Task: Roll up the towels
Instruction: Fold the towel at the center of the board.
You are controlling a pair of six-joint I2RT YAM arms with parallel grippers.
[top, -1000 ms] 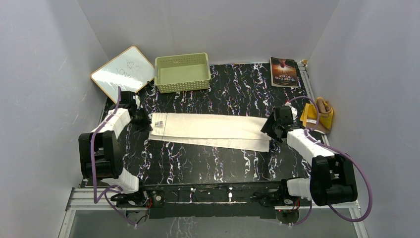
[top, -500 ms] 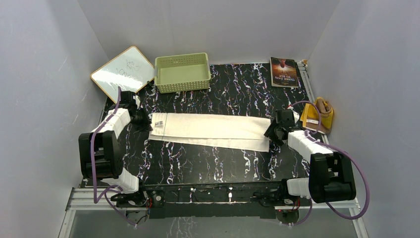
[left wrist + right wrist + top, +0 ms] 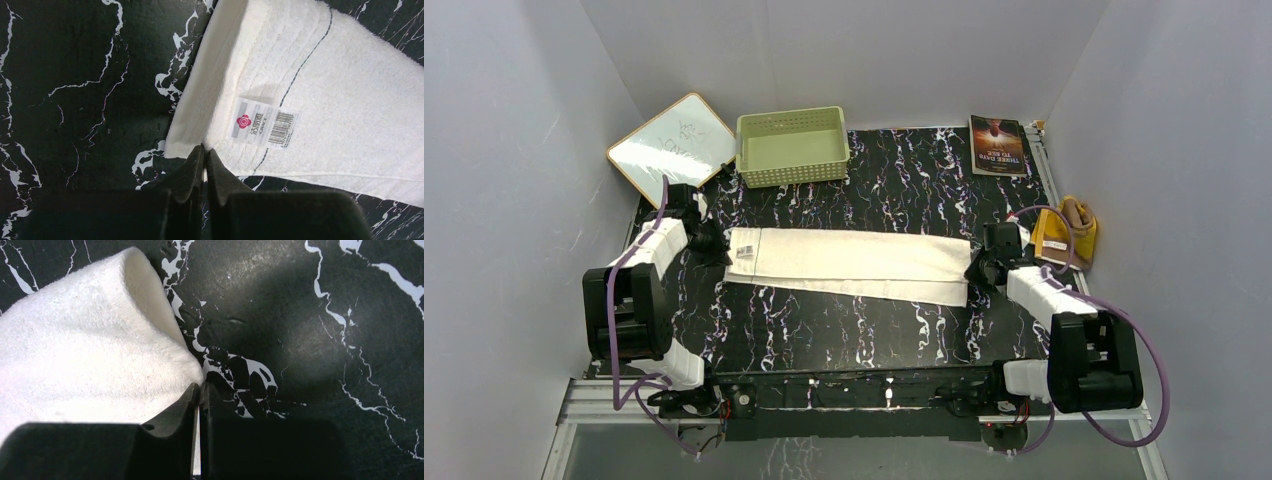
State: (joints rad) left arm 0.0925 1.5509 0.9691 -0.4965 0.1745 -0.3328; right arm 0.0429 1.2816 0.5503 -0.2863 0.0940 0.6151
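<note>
Two tools were mine, one on each arm, and both were down on the black marbled counter (image 3: 844,340). My left tool (image 3: 714,243) sat at the 9 o'clock end of the white towel (image 3: 849,263) with its jaws pressed together. In the left wrist view a thin sliver of white cloth showed between the fingertips, so it had the towel's near corner pinched. A printed label (image 3: 262,122) with a barcode lay on the terry just past that corner, toward 1 o'clock from the tips.

My right tool (image 3: 977,268) sat at the towel's 3 o'clock end. Its jaws were closed all but a hair, with the corner of the cloth caught between them. In the right wrist view the towel's folded edge rose at 11 o'clock from the tips.

The white towel lay flat, folded into a long strip, unrolled. It ran from 9 to 3 o'clock across the middle of the counter, between my two tools.

The brown and yellow towel (image 3: 1064,232) lay bunched beyond my right tool, past the counter's 3 o'clock edge and apart from the white one.

Farther off, a pale green basket (image 3: 792,172) stood at the far edge toward 11 o'clock. A whiteboard (image 3: 674,145) lay just beside it at 10 o'clock, and a book (image 3: 998,145) lay in the 1 o'clock corner.
</note>
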